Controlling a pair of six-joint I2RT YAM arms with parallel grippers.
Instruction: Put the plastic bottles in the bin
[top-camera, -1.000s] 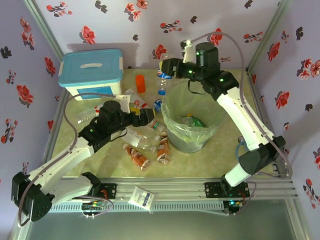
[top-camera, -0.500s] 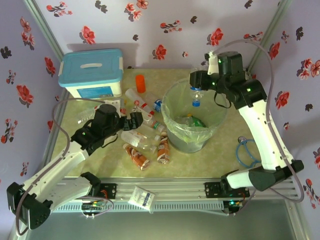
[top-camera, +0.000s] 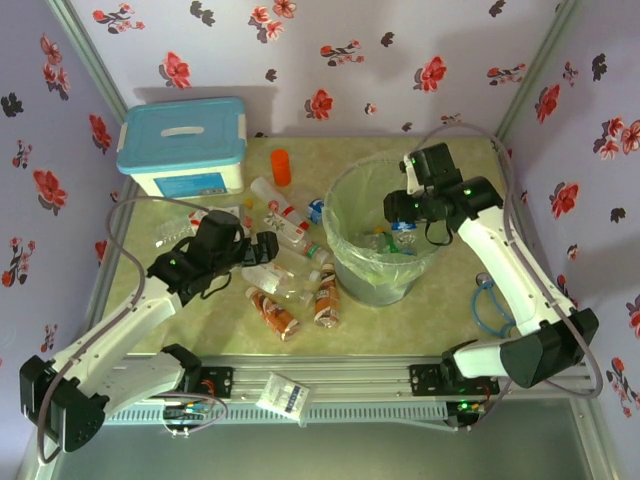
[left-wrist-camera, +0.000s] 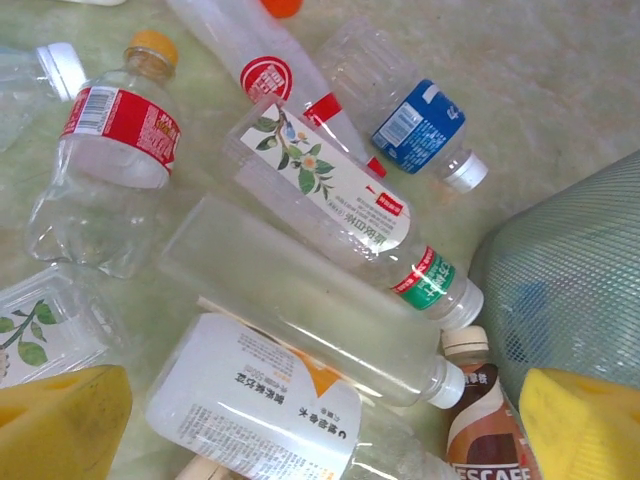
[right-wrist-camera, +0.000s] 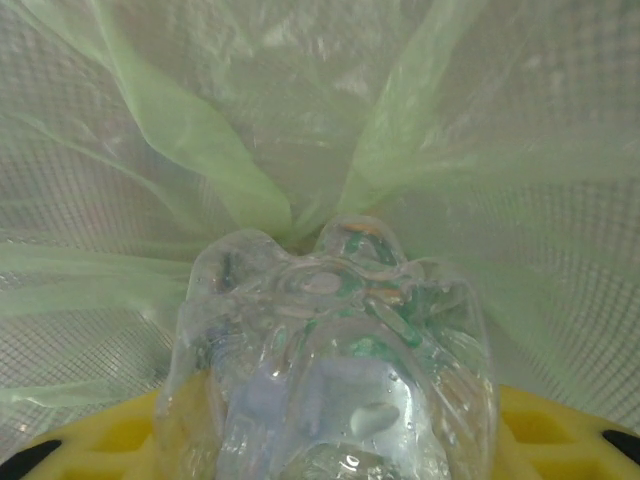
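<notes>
Here, the right end effector (top-camera: 398, 222) reaches down into the mouth of the bin (top-camera: 372, 288), a round grey bucket with a pale green bag liner that stands on the counter (top-camera: 450, 300) right of centre. Its yellow fingers (right-wrist-camera: 560, 440) are clenched on a clear bottle (right-wrist-camera: 330, 340), whose lobed base is in view with the liner's folds close behind it, so the bottle hangs inside the bin. The left end effector (top-camera: 268, 246) hovers over the loose bottles (top-camera: 290, 285) lying on the counter just left of the bin, its jaws released, spread wide and grasping nothing. Below it, the left wrist view shows a red-labelled bottle (left-wrist-camera: 110, 170) with an orange cap, a flower-labelled bottle (left-wrist-camera: 335, 190), a blue-labelled bottle (left-wrist-camera: 420, 125) with a white cap, an unlabelled bottle (left-wrist-camera: 300, 300), a white-labelled bottle (left-wrist-camera: 250, 400) and a brown coffee bottle (left-wrist-camera: 485, 420), the last touching the bin's mesh wall. A white box with a blue lid (top-camera: 182, 145) sits at the far left corner, with a short orange cylinder (top-camera: 282, 167) beside it.
</notes>
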